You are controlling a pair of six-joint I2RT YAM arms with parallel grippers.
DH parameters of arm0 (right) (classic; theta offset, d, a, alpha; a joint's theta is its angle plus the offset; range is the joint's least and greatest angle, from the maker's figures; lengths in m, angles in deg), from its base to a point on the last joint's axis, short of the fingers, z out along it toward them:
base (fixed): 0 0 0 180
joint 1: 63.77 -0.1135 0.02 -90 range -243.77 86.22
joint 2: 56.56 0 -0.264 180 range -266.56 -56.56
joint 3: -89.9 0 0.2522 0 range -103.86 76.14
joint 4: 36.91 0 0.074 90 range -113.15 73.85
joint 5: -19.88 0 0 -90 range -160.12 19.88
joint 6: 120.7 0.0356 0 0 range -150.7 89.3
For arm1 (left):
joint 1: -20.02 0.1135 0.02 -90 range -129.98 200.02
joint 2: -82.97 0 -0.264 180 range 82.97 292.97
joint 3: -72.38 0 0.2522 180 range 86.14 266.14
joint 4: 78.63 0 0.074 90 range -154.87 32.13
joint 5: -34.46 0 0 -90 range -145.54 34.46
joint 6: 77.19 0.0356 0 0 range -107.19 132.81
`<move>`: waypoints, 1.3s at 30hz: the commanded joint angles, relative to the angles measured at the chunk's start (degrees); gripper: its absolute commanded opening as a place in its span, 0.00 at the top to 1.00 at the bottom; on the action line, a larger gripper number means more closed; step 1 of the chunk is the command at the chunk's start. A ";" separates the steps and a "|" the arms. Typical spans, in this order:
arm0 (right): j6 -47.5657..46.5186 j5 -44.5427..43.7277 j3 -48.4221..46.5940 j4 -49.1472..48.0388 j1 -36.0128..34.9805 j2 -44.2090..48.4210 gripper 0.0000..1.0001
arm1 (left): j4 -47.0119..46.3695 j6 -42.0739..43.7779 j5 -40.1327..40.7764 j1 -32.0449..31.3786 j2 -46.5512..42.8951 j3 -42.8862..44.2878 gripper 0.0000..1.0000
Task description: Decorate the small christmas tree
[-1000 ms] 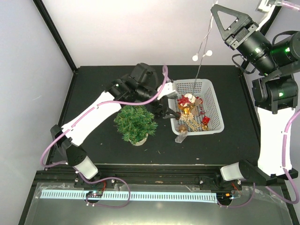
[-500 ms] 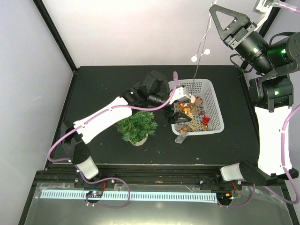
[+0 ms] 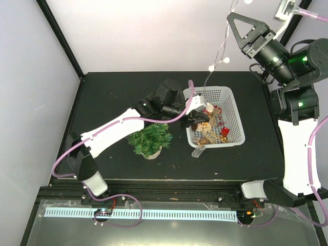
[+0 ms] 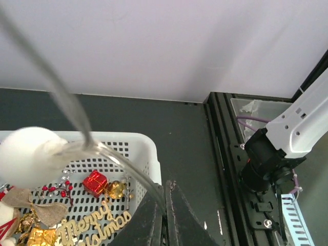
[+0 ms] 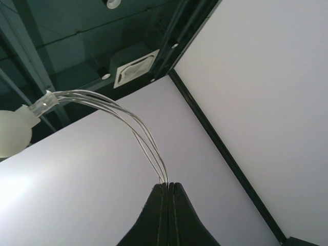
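The small christmas tree (image 3: 149, 139) stands on the black table, left of the white basket (image 3: 233, 110). A clear-wire light string with white round bulbs (image 3: 211, 67) runs from the basket up to the top right. My left gripper (image 3: 197, 117) hovers over the basket's left part, shut on the string's wire (image 4: 107, 154) in the left wrist view, just below a white bulb (image 4: 25, 154). My right gripper (image 3: 237, 20) is raised high at the right. It is shut on several strands of the same wire (image 5: 128, 115), with one bulb (image 5: 13, 133) hanging off to the left.
The basket holds a red gift box (image 4: 95, 183), a gold "Merry Christmas" sign (image 4: 92, 225), a burlap bow (image 4: 31, 210) and other ornaments. A clear piece (image 3: 198, 149) leans at the basket's front edge. The right arm's column (image 3: 297, 148) rises beside the table's right edge.
My left gripper moved a little right from the basket's left edge and closed on the light string's wire. The right gripper sank a little.
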 commanded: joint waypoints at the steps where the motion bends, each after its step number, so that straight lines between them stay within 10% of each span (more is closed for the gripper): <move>1: -3.43 -3.02 3.47 1.41 -0.13 3.31 0.99 | 1.47 0.75 1.78 0.51 -4.30 1.74 0.98; 21: -15.68 -23.35 25.93 11.31 0.61 14.35 0.99 | 13.40 7.00 1.70 1.77 -2.40 23.11 0.98; 39: -17.53 -29.13 48.06 10.65 4.99 3.48 0.91 | 11.34 4.72 3.47 3.44 11.55 39.92 0.99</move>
